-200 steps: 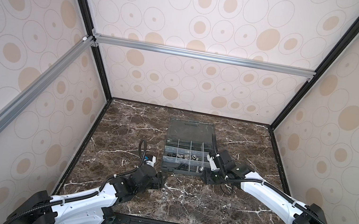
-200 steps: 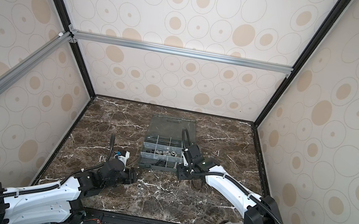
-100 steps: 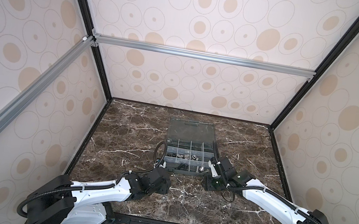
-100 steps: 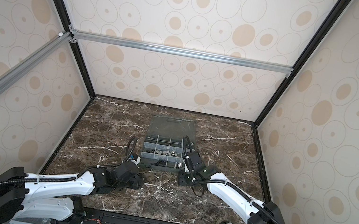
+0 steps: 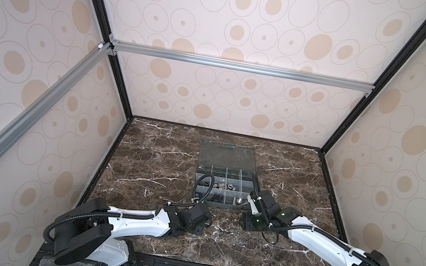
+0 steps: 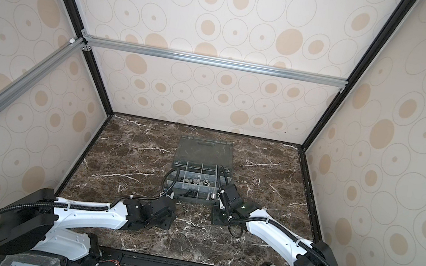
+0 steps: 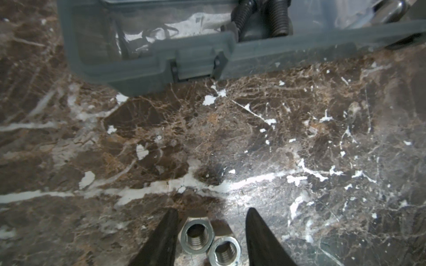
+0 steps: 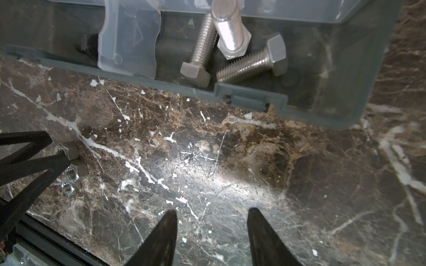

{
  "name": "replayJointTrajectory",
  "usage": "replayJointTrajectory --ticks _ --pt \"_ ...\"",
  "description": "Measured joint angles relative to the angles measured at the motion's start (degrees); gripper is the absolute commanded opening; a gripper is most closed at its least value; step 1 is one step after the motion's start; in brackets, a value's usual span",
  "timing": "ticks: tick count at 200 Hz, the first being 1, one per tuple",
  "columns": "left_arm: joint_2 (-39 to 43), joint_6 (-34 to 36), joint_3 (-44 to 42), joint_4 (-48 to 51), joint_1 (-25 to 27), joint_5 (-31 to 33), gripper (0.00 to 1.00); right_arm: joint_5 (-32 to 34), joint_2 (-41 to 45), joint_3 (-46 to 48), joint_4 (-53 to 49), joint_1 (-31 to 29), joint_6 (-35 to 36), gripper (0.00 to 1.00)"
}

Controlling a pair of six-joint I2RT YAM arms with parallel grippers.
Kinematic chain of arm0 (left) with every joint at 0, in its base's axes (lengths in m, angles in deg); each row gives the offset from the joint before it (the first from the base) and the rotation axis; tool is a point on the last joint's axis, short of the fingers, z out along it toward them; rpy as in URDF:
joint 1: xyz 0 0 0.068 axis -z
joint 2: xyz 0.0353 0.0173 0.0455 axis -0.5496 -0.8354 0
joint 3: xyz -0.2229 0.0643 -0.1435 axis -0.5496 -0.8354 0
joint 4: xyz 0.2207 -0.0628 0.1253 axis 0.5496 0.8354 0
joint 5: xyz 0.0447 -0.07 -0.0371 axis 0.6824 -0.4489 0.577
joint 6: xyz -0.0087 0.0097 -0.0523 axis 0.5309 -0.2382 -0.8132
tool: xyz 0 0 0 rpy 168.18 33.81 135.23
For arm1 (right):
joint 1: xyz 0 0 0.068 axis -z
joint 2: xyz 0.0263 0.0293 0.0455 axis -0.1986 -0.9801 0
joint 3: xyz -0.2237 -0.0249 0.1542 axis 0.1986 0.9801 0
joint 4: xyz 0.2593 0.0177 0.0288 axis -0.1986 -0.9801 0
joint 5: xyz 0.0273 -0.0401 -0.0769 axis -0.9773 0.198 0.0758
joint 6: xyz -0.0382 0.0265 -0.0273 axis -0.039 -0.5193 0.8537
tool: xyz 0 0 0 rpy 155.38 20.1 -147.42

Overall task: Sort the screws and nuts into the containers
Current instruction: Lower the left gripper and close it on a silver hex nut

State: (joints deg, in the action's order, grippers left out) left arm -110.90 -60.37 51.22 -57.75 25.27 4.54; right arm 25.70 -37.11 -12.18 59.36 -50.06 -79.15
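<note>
The left tool [image 7: 211, 232] stands spread, two nuts [image 7: 197, 235] between its fingers [image 7: 166, 237] on the desk [image 7: 230, 138]; box [image 5: 225, 205] at twelve o'clock, spread right tool [image 8: 211, 232] at three.

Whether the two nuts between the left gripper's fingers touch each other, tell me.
Touching. In the left wrist view the two nuts sit flank to flank, no marble between them.

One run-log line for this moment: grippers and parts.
left gripper: open, straddling two nuts on table | right gripper: open, empty | screws: in box
</note>
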Motion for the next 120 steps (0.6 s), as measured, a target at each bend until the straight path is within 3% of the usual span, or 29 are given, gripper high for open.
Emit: replayJointTrajectory --ticks 120 --pt "-2.93 -1.25 1.84 3.91 1.68 3.41 0.44 -0.85 0.0 0.76 1.81 0.0 -0.04 0.53"
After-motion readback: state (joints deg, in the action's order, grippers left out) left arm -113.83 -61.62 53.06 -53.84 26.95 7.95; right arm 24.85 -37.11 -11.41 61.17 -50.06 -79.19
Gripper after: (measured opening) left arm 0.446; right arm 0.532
